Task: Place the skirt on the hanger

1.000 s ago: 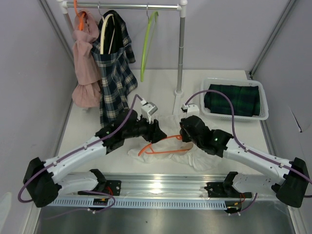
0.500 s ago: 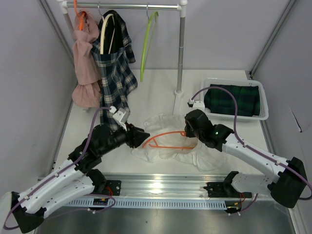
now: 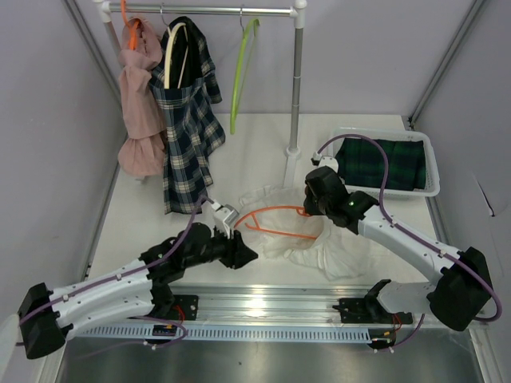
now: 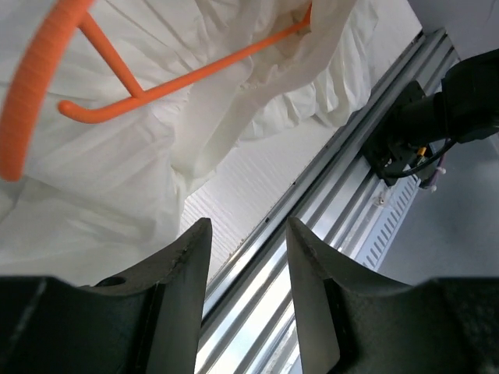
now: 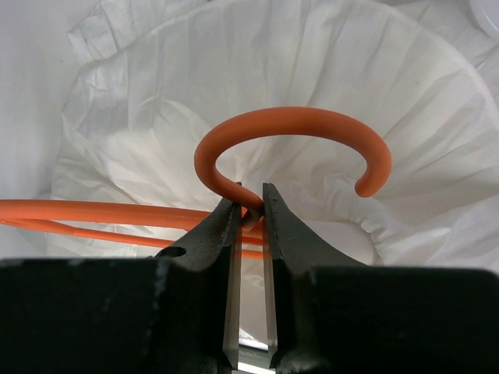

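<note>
Jaws apart and gripping nothing: my left gripper (image 4: 248, 234) is hovering by the near edge of the white skirt (image 4: 101, 179). Farther out, my right gripper (image 5: 249, 204) is pinching the orange hanger (image 5: 292, 125) at the base of its hook, and the hanger is resting across the skirt.

No legible text or markings

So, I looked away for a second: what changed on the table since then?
The left gripper backed away from the orange hanger toward the near edge, jaws open, empty. The right gripper nudged the hanger slightly farther away. Unchanged: its grip by the hook, white skirt beneath, rail clothes, basket.
</note>
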